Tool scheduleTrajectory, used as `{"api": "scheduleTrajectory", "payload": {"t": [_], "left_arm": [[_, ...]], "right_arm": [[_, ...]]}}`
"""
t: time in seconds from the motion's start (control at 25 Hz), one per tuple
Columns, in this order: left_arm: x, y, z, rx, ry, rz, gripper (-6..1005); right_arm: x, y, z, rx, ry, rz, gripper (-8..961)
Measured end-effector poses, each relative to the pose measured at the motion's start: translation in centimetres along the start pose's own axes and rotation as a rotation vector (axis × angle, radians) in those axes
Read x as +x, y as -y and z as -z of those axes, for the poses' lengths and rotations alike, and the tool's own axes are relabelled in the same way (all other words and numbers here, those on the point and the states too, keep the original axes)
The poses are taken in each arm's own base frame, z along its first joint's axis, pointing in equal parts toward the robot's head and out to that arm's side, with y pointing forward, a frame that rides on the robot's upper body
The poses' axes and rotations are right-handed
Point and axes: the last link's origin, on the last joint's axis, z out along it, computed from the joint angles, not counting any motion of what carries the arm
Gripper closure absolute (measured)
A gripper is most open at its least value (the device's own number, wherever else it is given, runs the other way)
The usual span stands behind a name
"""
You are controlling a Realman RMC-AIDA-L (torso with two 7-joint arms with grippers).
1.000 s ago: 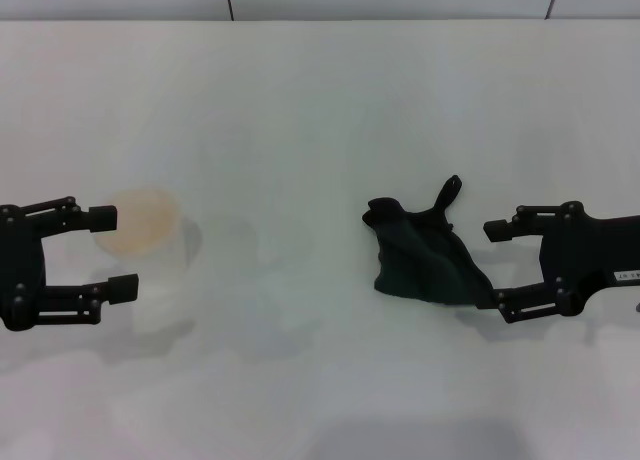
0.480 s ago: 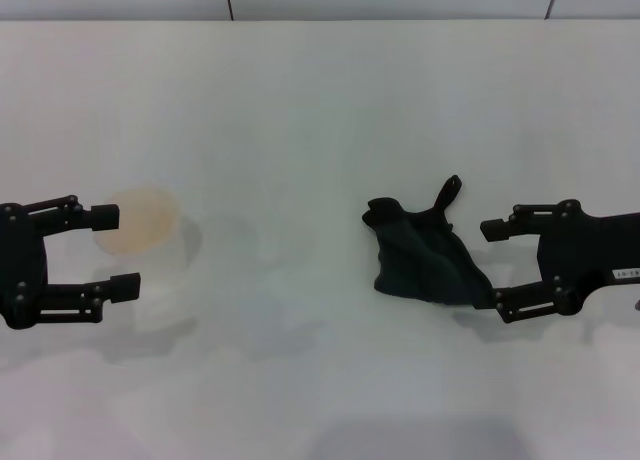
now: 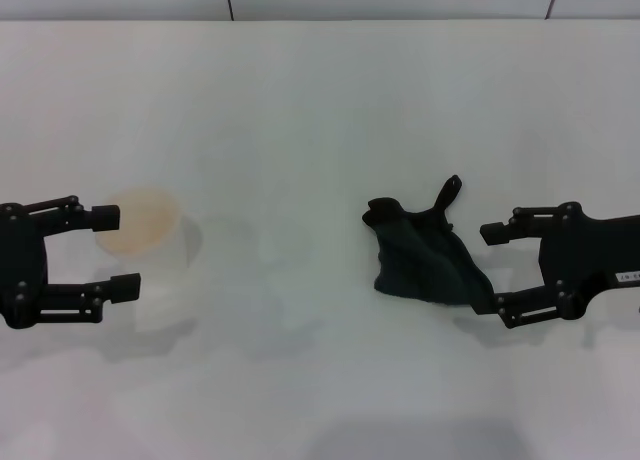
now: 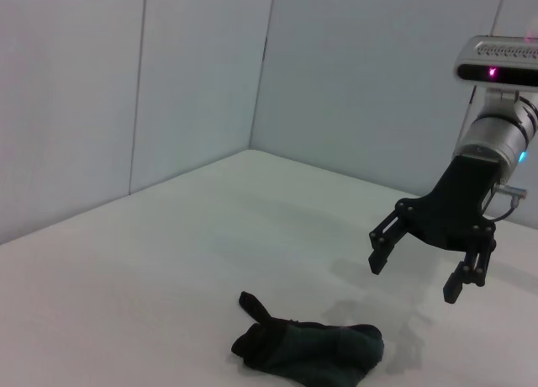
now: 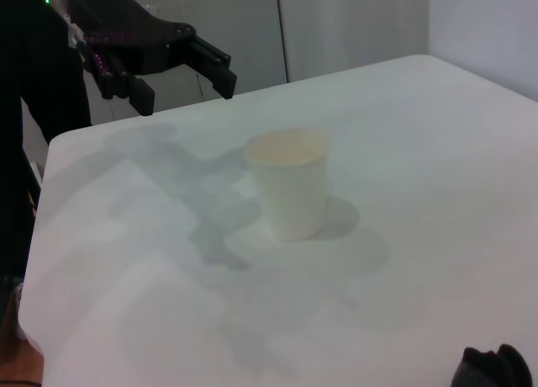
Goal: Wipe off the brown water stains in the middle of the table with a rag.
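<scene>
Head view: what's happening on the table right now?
Nothing is held yet. The right gripper hovers open right beside the dark rag, which lies crumpled on the white table. The left gripper is open and hovers clear of a white cup. No brown stain shows on the tabletop in these views.

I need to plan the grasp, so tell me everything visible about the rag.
The rag is a soft, dark grey-black cloth, crumpled into folds, with one thin corner sticking up. It lies loose on the white table, right of centre. The open right gripper hovers just beside it, not holding it.
</scene>
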Motion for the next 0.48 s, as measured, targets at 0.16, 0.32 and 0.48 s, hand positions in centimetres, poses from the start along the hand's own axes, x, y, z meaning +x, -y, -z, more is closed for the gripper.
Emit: {"api": "scheduleTrajectory", "payload": {"t": [0.16,0.32,0.48], "left_arm": [[0.05,0.02,-0.07,-0.003,0.002,0.008,119],[0.00,-0.03,-0.28,-0.014,0.013,0.015,119],[0.01,0.00,-0.53,-0.023,0.026,0.023,119]], "right_arm": [[-0.07,-0.02,-0.01,-0.002,0.000,0.003,111],[-0.11,-0.04,0.03,0.000,0.000,0.006,111],[-0.26,-0.11,0.09,0.002,0.002,0.014,111]]}}
